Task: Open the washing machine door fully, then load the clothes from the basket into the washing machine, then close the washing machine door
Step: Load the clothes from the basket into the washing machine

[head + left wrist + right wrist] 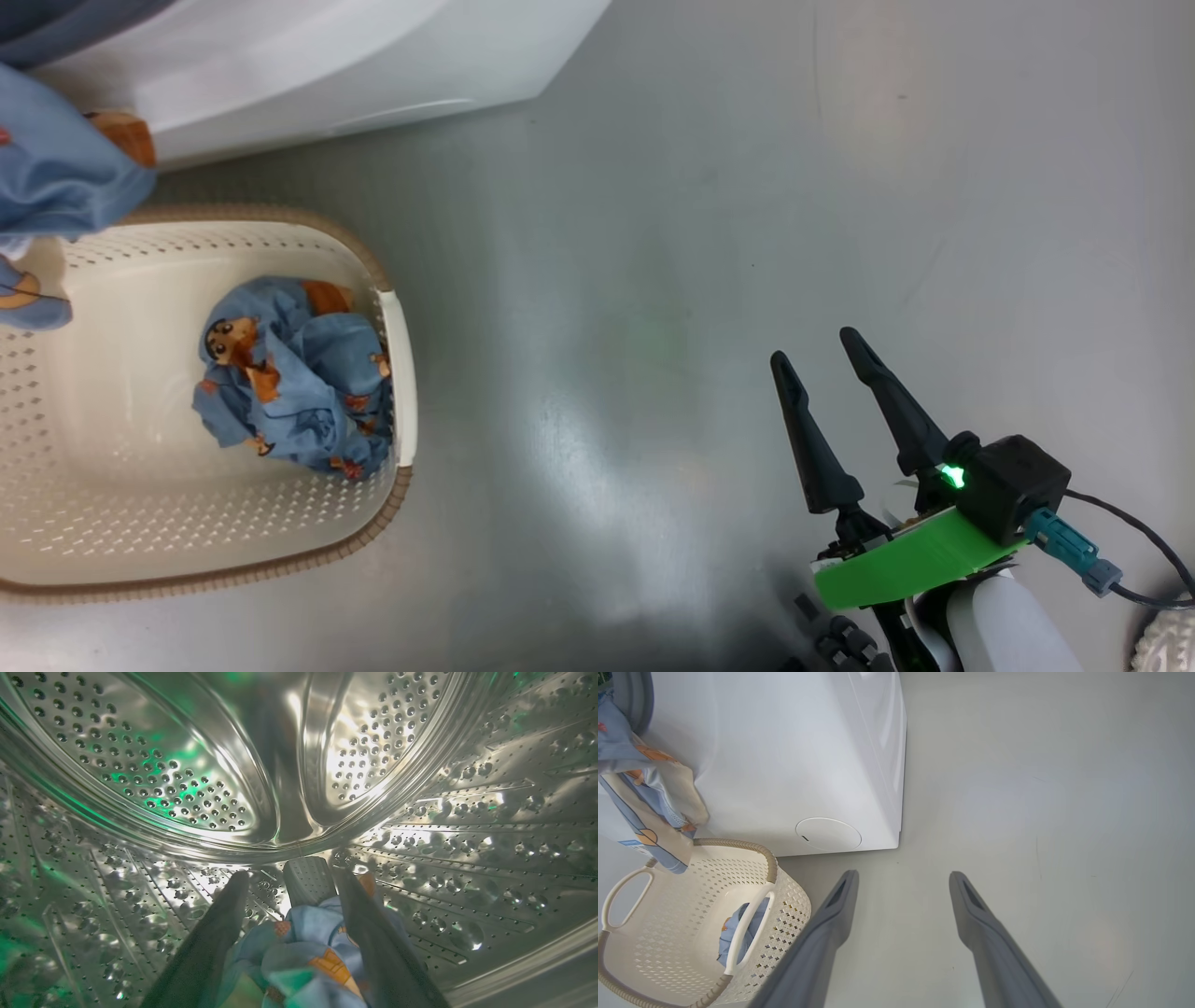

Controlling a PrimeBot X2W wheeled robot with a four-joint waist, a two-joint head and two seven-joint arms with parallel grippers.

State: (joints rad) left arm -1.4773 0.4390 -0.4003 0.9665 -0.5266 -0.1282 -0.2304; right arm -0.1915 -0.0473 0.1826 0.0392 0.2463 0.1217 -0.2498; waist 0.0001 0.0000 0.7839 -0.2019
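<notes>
Laundry load, part-transferred.

Item one: light-blue bear-print garment (pixel 303 938), soft creased cloth with orange patches. It lies low in the steel drum (pixel 163 765) of the washing machine (pixel 784 756), between the fingers of the left gripper (pixel 293 876). Jaws apart, cloth loose between them and not pinched, just short of the grey ribbed paddle (pixel 308 882).

Item two: hanging piece (pixel 640 798), blue and cream, draped down the machine's white front above the far-left corner of the basket (pixel 140 523). Its upper end is cut off by the frame; it probably trails from the machine's mouth, though that cannot be confirmed.

Item three: crumpled bundle (pixel 299 383), same print, on the basket floor against the right-hand wall, beside the white handle. Long axis runs roughly along that wall, toward and away from the machine.

Right gripper (pixel 814 347): jaws apart, empty, over bare floor (pixel 653 187), well apart from the basket on its left.

Bearing for the next pick, as judged: the bundle lies outside and below the drum from the left jaws, which belong to the nearer arm. Reaching it calls for a withdrawal from the drum, then a descent into the basket. The fabric is limp and likely to bunch and trail.
</notes>
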